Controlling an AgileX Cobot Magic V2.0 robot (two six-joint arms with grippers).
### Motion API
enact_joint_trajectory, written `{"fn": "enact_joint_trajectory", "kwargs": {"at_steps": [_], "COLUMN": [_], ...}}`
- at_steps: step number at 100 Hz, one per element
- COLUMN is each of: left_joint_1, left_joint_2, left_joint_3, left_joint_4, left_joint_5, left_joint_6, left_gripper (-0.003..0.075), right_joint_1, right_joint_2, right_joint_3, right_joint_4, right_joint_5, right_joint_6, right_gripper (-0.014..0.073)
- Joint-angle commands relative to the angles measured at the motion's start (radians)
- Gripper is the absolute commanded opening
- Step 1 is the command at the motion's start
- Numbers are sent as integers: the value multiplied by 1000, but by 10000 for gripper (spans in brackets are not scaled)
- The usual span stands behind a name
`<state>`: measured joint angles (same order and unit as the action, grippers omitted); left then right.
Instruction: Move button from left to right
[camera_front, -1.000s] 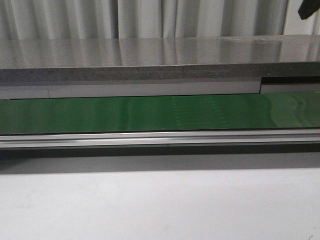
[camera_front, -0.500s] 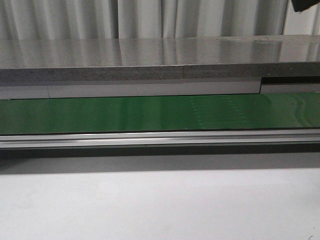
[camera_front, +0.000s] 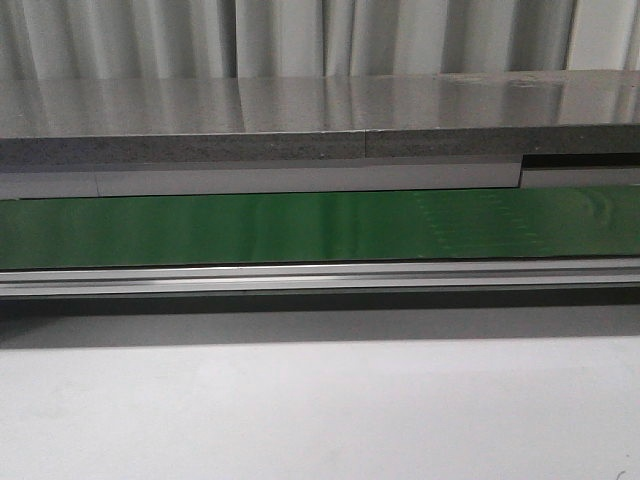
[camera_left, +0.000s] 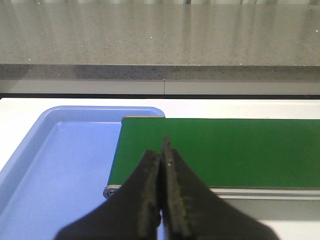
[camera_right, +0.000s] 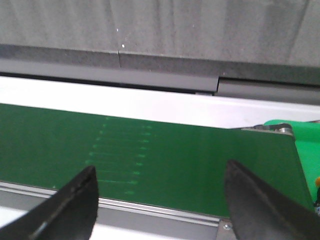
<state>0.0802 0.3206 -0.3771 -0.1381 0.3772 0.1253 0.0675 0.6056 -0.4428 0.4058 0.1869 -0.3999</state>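
**Belt bare, button unseen**

The left gripper (camera_left: 161, 165) is pressed closed, empty, over the belt (camera_left: 220, 150) end beside a blue tray (camera_left: 60, 160). The right gripper (camera_right: 160, 185) gapes wide, empty, above the belt. A yellow speck at the right wrist view's edge might be the button; too small to tell.

In the front view, the dark shape that showed at the upper right corner of the frame a second ago, and sat higher and further cut off by the edge half a second ago, is gone from sight now. The faint pale dotted marking (camera_front: 480, 222) on the green belt (camera_front: 200, 228) has drifted from just right of the frame's centre toward the right, and now lies in the right part of the frame.
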Motion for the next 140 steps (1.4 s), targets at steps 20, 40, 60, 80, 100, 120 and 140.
{"fn": "enact_joint_trajectory", "kwargs": {"at_steps": [20, 40, 60, 80, 100, 120, 140], "left_joint_1": [-6, -6, -6, -6, -6, -6, -6], "left_joint_2": [9, 9, 9, 9, 9, 9, 9], "left_joint_3": [-29, -29, -29, -29, -29, -29, -29], "left_joint_4": [-8, -8, -8, -8, -8, -8, -8], "left_joint_5": [-76, -76, -76, -76, -76, -76, -76], "left_joint_6": [1, 1, 1, 1, 1, 1, 1], "left_gripper": [-20, -20, -20, -20, -20, -20, -20], "right_joint_1": [-1, -1, -1, -1, -1, -1, -1], "right_joint_2": [-144, -143, -143, -143, -143, -143, -143], "right_joint_3": [9, 9, 9, 9, 9, 9, 9], "right_joint_4": [16, 16, 16, 16, 16, 16, 16], "right_joint_5": [-16, -13, -13, -13, -13, -13, -13], "right_joint_6": [-1, -1, -1, -1, -1, -1, -1], "right_gripper": [530, 519, 288, -11, -68, -68, -68]}}
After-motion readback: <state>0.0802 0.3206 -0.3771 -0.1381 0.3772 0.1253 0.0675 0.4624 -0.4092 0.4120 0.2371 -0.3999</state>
